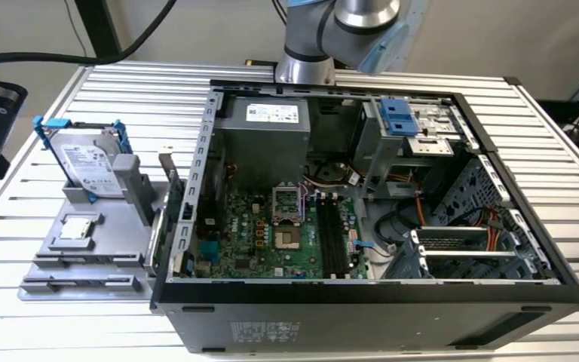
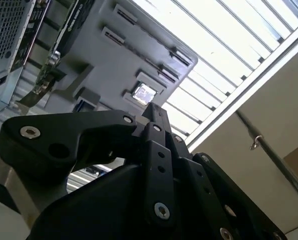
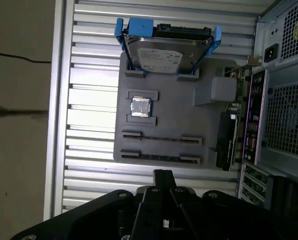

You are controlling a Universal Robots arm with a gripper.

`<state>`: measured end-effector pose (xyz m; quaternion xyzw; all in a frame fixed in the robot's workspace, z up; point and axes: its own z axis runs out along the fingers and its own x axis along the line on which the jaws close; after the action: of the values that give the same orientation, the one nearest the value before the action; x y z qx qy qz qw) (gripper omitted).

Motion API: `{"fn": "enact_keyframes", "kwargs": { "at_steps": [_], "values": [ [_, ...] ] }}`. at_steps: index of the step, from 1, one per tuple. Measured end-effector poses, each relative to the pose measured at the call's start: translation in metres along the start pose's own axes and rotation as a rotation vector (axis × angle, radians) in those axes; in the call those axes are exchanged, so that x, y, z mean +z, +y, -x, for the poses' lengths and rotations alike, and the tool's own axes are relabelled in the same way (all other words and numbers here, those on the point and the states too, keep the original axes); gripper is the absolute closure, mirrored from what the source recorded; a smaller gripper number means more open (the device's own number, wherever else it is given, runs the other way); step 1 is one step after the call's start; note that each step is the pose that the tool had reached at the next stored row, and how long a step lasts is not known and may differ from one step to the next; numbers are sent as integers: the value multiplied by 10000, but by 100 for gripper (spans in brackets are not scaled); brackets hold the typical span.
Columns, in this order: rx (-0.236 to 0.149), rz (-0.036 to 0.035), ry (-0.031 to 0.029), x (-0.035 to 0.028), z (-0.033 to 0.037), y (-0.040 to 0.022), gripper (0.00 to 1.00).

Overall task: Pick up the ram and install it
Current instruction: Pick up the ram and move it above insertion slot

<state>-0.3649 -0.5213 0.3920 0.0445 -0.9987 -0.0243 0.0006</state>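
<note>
**Closed hand above the parts tray, ram in its holder**

The black hand [image 3: 162,173] has its two fingers brought fully together at the tips, and nothing is held between them. It hangs in the air over the silver slatted metal table [image 3: 93,65] and touches none of the parts.

In the first wrist view, the long, thin, dark ram [image 3: 161,157] is the part closest to the hand. It lies just in front of the fingertips but is clearly apart from them. It stands on its edge between two small end brackets of the flat grey plastic tray [image 3: 189,115]. A second pair of brackets comes one row farther from the hand; what is in that row I cannot tell.

Beyond these rows, farther from the hand, the small square silver processor chip [image 3: 140,107] sits in its own pocket. Farthest away, the silver labelled hard drive in a blue frame [image 3: 164,55] stands upright at the far end of the tray.

The open black computer case [image 3: 284,100] stands just beside the tray, to one side of the hand. In the exterior view the grey arm [image 1: 350,23] rises behind the case.
</note>
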Motion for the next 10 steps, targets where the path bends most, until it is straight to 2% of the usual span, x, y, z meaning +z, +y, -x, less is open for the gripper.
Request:
{"fn": "enact_keyframes", "kwargs": {
  "at_steps": [2, 8, 10],
  "values": [
    [-205, 0, 9, 0, 0, 0, 100],
    [-255, 0, 13, 0, 0, 0, 100],
    [-438, 1, 21, 1, 0, 1, 100]
  ]
}}
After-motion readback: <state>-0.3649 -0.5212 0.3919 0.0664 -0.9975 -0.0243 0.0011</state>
